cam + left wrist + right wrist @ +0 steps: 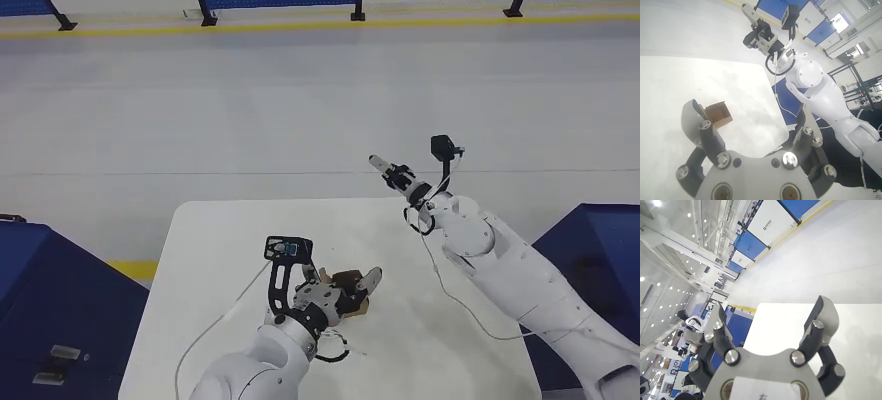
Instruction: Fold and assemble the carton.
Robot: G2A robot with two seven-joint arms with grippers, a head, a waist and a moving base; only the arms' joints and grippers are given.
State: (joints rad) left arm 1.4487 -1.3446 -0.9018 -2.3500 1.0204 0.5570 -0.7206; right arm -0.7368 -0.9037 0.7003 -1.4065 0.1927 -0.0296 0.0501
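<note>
Close the wide-open left gripper [746, 109] squarely on a wall of the small brown carton [718, 115], lying mid-way across the table [220, 250] by one fingertip [690, 108]; bring the right gripper [770, 303], likewise spread, raised far right, down to fold flaps.

Counter: you have a white counter [215, 250] with round corners.
Floor: you see a pale grey floor [250, 110] with a yellow line [300, 26] far back.
Sides: left blue block [50, 290] and right blue block [600, 235] sit beside your counter.

One carton [718, 113], one table [715, 75], two tools (left tool [746, 108], right tool [770, 303]).
</note>
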